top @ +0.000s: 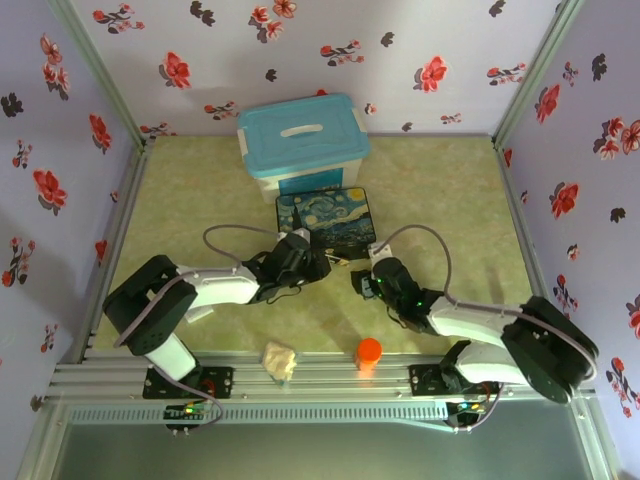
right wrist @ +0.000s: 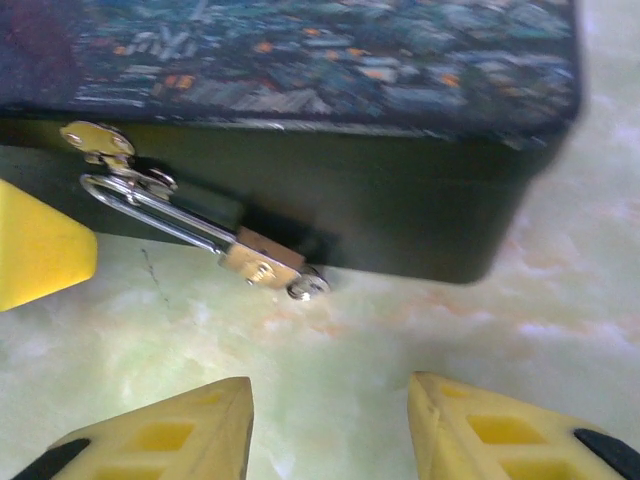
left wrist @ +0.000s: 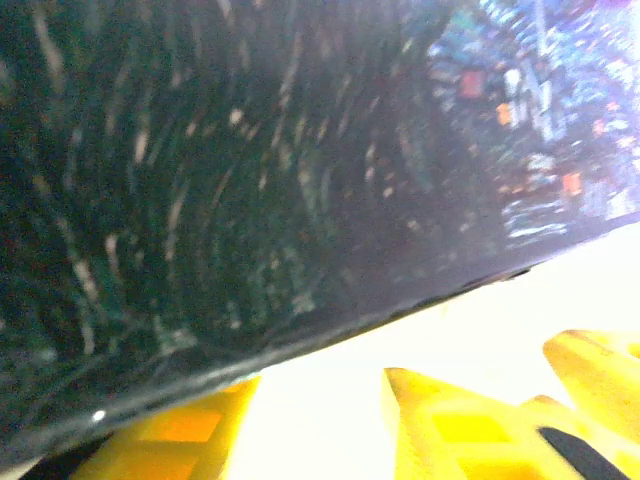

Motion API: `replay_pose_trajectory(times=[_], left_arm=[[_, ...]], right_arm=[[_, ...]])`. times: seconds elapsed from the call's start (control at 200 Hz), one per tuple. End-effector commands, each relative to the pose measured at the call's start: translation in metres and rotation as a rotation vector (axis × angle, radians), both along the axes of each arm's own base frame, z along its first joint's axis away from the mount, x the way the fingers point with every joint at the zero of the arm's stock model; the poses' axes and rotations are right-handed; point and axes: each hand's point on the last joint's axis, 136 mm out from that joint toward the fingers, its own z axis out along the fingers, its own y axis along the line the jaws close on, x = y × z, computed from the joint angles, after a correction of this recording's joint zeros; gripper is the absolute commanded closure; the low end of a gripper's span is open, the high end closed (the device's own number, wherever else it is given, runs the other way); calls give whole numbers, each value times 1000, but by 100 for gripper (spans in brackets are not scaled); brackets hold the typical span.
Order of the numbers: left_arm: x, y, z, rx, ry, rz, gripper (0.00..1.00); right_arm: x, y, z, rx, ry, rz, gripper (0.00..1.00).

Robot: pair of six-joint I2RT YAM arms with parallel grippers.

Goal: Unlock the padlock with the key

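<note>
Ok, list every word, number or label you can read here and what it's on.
No text can be read anywhere.
Padlock: brass body blurred, no stamp legible.
Painted tin: picture only, no lettering visible.
Storage box: blue patch on its front, too small to read.

The padlock (right wrist: 262, 262) has a brass-coloured metal body, dull and slightly scuffed, and a thin shackle (right wrist: 150, 212) of bright polished silver metal. The tin box (right wrist: 400, 215) is painted metal, with glossy dark sides and a printed lid with a soft sheen. The desk (right wrist: 470, 330) is smooth, marbled pale green and faintly shiny. The right claw (right wrist: 330, 395) has fingers (right wrist: 180, 440) of matt yellow plastic. Near the desk's far edge stands a storage box (top: 300, 135) of smooth plastic.
</note>
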Motion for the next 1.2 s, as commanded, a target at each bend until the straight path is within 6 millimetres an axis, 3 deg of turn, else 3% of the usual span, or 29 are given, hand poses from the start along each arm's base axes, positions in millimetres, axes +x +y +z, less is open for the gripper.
replay_pose_trajectory(times=[0.0, 0.1, 0.375, 0.52, 0.67, 0.74, 0.795, 0.865, 0.975, 1.045, 1.195], left_arm=[[11, 8, 7, -15, -47, 35, 69], [11, 10, 6, -17, -49, 38, 73], [10, 28, 2, -19, -47, 69, 74], [8, 38, -2, -8, -40, 82, 75], [8, 41, -5, 10, -43, 74, 75], [9, 38, -9, 25, -40, 62, 75], [9, 33, -9, 29, -46, 48, 71], [11, 30, -7, 22, -58, 48, 68], [14, 34, 10, 3, -103, 71, 69], [16, 41, 26, 21, -146, 83, 69], [19, 55, 60, 57, -217, 89, 64]], right_arm=[[15, 32, 23, 34, -104, 103, 54], [19, 49, 18, 42, -89, 160, 50], [31, 72, -3, 72, -5, 215, 49], [13, 84, 2, 168, 83, 308, 59], [-23, 101, 9, 276, 199, 477, 60], [-27, 105, 17, 345, 203, 506, 60], [-20, 100, 25, 391, 188, 472, 60], [2, 77, 28, 375, 142, 316, 59], [23, 38, 23, 63, -15, 98, 47], [26, 33, 16, -116, -79, 106, 43], [38, 31, -9, -296, -75, 104, 42]])
